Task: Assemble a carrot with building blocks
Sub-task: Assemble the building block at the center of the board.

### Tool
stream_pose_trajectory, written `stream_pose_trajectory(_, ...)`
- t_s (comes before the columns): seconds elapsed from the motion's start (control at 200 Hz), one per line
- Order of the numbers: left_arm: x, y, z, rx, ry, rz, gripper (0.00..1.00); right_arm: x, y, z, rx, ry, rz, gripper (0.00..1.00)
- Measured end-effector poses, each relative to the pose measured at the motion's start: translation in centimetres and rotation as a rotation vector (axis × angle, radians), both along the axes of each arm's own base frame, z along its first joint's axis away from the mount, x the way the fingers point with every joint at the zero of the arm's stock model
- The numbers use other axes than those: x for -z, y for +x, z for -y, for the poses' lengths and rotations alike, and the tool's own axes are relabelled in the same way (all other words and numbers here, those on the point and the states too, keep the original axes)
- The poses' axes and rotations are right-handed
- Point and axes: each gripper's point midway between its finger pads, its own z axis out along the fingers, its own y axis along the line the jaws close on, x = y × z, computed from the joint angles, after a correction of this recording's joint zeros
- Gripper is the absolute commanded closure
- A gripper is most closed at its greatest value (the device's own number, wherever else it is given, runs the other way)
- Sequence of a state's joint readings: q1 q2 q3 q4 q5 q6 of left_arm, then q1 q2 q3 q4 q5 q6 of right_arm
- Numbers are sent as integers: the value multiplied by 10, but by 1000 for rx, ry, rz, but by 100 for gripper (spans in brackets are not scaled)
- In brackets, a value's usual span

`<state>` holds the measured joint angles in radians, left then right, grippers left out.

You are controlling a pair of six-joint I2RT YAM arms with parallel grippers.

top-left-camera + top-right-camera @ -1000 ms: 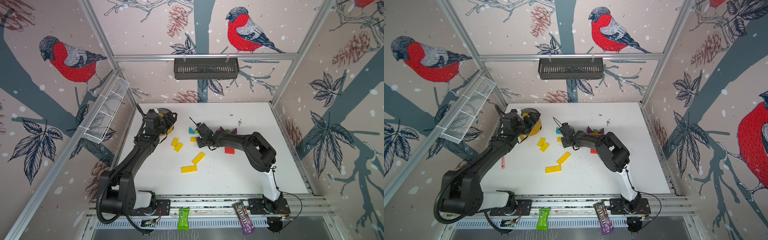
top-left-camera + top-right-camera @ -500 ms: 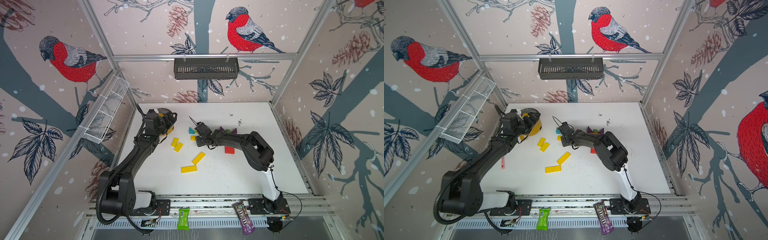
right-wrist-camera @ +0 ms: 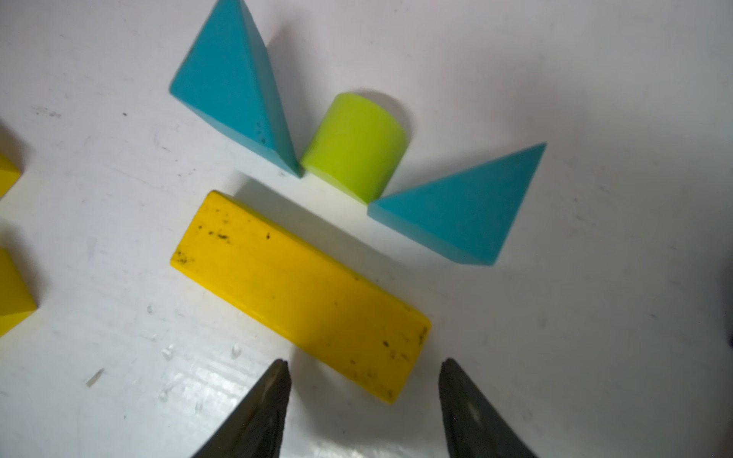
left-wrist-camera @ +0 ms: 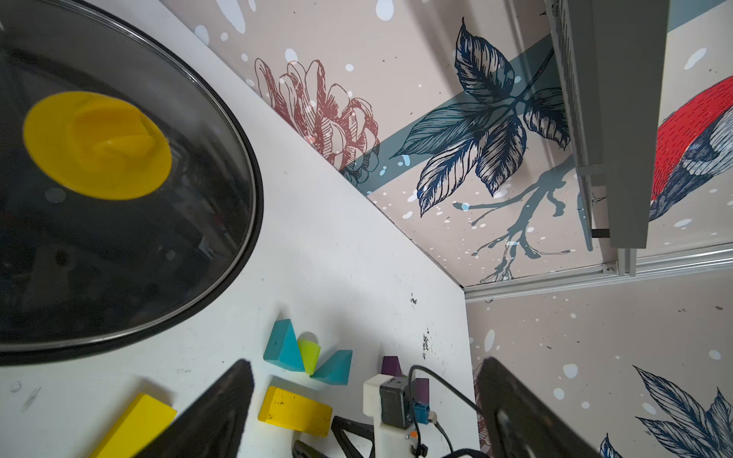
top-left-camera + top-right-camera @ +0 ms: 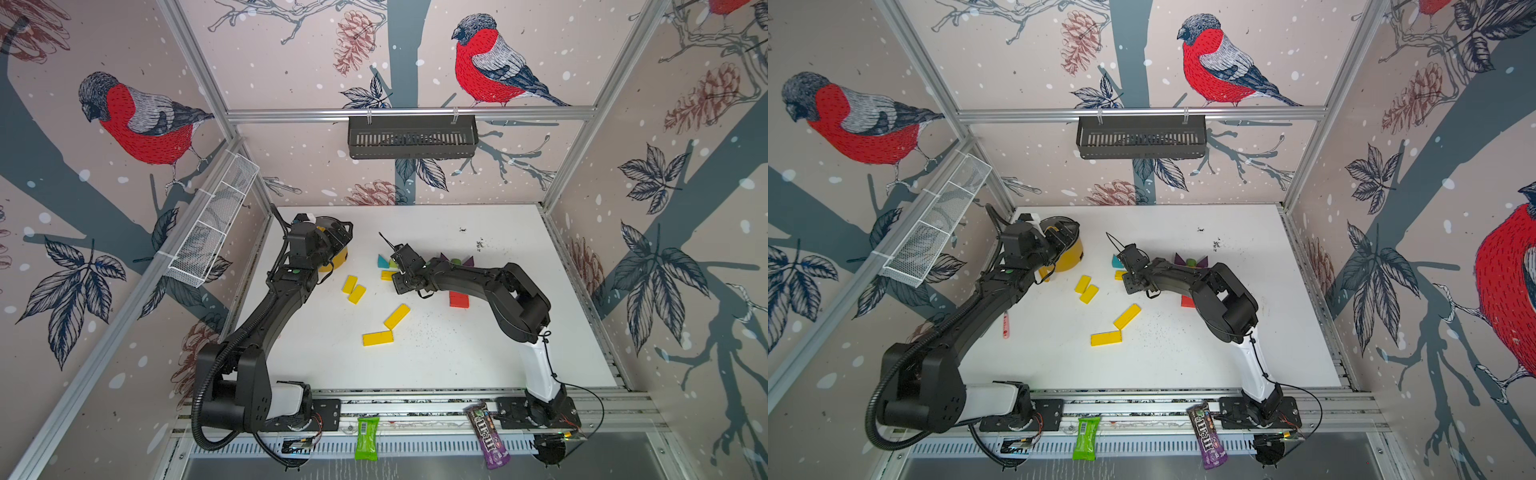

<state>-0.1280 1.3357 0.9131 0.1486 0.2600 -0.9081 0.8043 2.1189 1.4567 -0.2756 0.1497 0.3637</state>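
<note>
The right fingers [image 3: 258, 412] stand apart, empty, over the bench [image 3: 595, 337]. A scuffed yellow bar [image 3: 301, 293] lies flat just ahead, its near end below the tips' gap, long axis slanting across it. Beyond it, two teal triangles [image 3: 234, 91] flank a lime block [image 3: 353, 146]. The left fingers [image 4: 214, 408], also apart, hang farther off.

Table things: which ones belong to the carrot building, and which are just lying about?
For the carrot: yellow bars, teal triangles, green cylinder, purple triangles, red block.
Just lying about: yellow pot, green candy packet, purple candy packet, pink stick.
</note>
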Motion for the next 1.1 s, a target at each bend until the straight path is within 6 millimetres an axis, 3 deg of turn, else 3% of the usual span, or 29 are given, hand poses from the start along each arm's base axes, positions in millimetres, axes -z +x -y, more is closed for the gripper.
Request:
stream_pose_trajectory(0.34, 4, 0, 5, 28, -3, -8, 11, -10, -16, 12, -10, 12, -13, 35)
stream_pose_trajectory(0.585, -1, -2, 6, 37, -15, -2, 11, -6, -24, 24, 0, 11, -32, 33)
stream_pose_trajectory(0.835, -11, -5, 8, 48, -22, 23, 11, -11, -18, 23, 5, 29, -26, 35)
stream_pose_trajectory(1.101, -11, -5, 8, 48, -22, 22, 11, -22, 8, 14, 26, 60, 1, 38)
